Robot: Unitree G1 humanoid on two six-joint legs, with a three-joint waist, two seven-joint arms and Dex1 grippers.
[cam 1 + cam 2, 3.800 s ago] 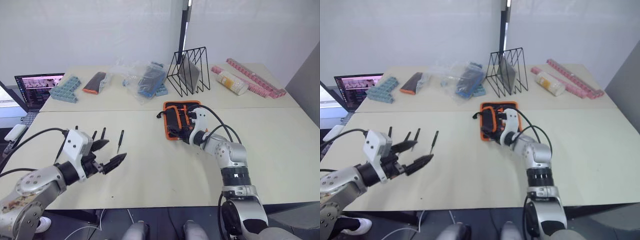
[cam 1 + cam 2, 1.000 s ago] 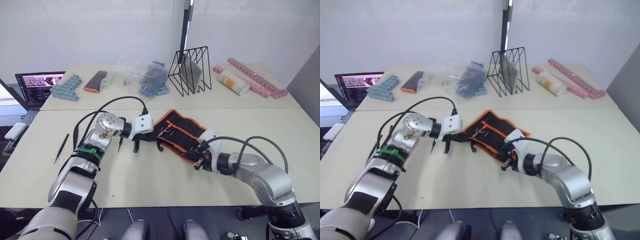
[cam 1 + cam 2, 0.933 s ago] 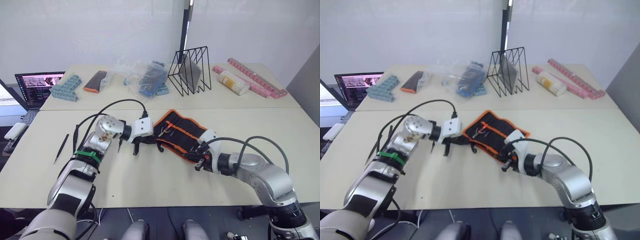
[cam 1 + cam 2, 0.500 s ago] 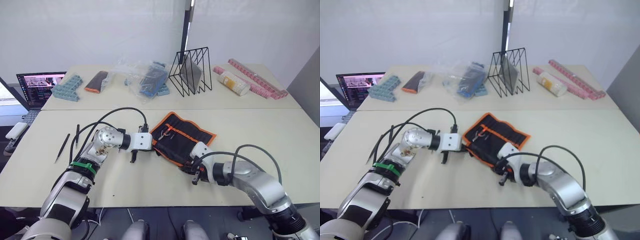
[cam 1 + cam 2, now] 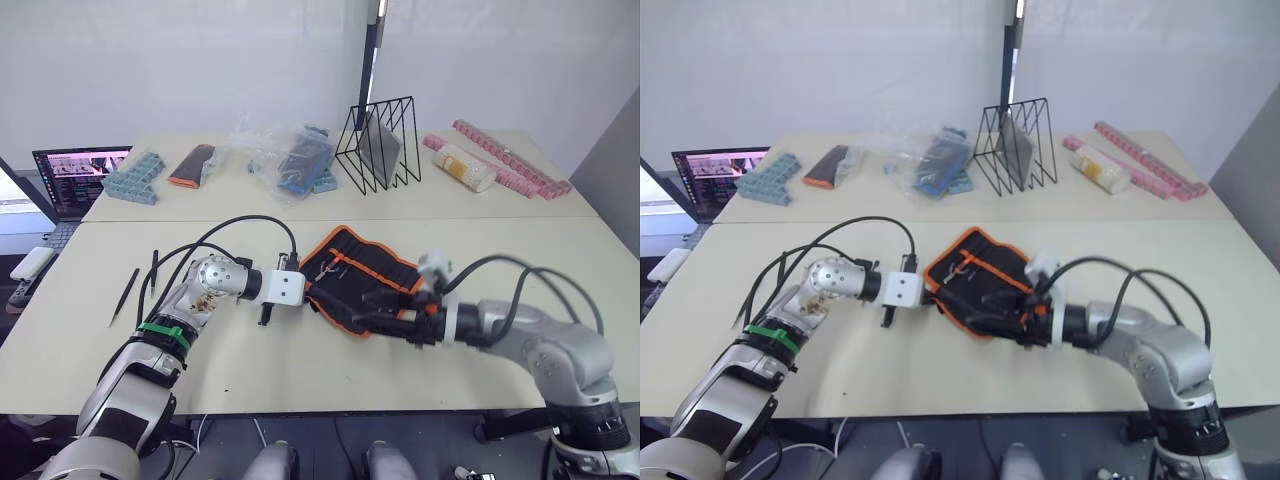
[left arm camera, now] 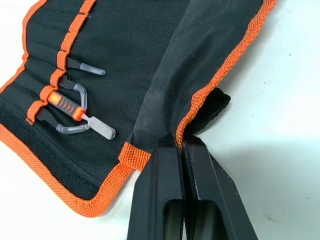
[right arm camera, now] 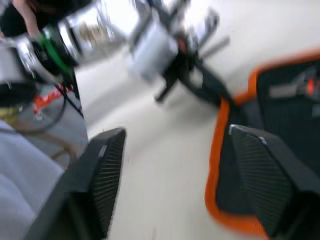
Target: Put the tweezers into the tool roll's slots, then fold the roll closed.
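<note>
Tool roll mid-table, btwn pincers (tweezers far left)

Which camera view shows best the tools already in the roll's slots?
The left wrist view: the tools sit plainly in the slots of the tool roll. The eye views show them small; the right wrist view, a blur.

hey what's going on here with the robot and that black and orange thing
The robot is working on a tool roll lying open on the table. Its left gripper is shut on the roll's orange-edged corner, while the right gripper is open at the opposite edge. A few small tools sit in the slots, and two tweezers lie loose on the table to the robot's left.
</note>
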